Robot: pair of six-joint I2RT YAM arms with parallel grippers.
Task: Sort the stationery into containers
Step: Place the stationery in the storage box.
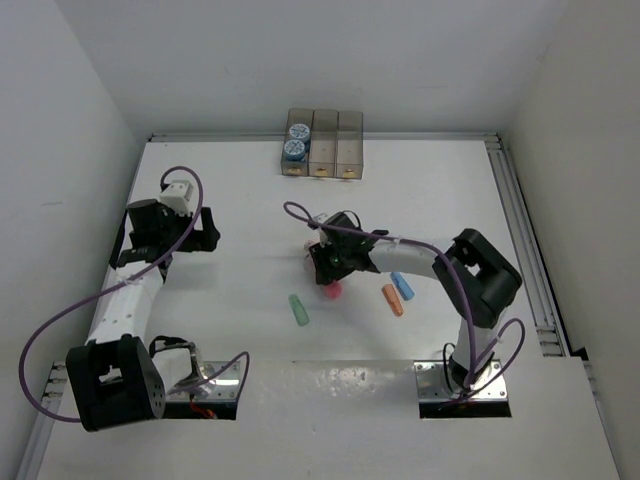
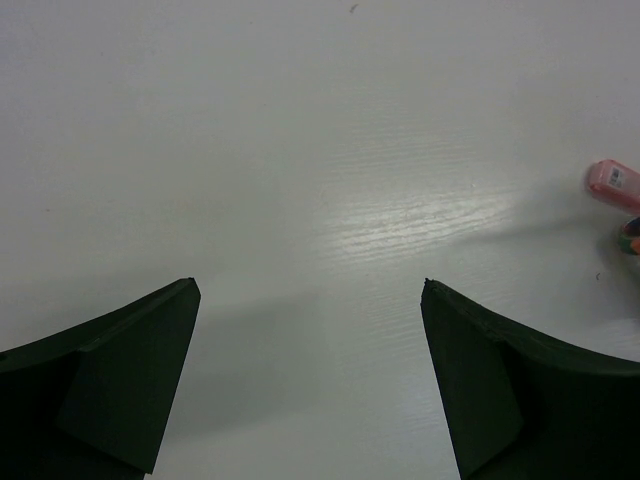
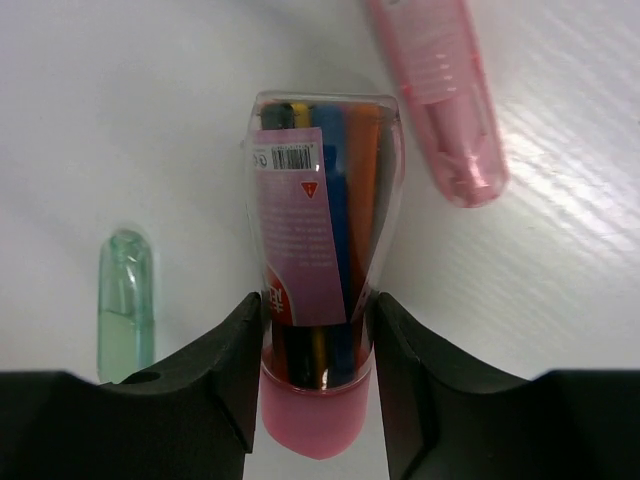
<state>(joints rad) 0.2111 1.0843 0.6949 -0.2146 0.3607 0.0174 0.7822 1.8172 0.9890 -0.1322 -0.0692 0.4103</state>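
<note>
Right up close, the right gripper [image 3: 318,318] has its jaws clamped on a clear capsule [image 3: 322,200] with a pink cap. Inside it are blue, orange, black and yellow sticks, and a pink label with a barcode is on it. I cannot tell if it touches the white counter [image 3: 120,90]. A pink capsule [image 3: 440,100] lies just beside it on one side, and a green capsule [image 3: 126,300] lies near it on the other.

From above, an orange capsule [image 1: 392,299] and a blue capsule [image 1: 402,287] lie side by side near the right arm. Three joined bins [image 1: 349,150] sit at the far edge. Two round blue-and-white cylinders [image 1: 296,141] are in the left bin.

The left gripper [image 2: 309,285] has its jaws wide apart above the counter.
</note>
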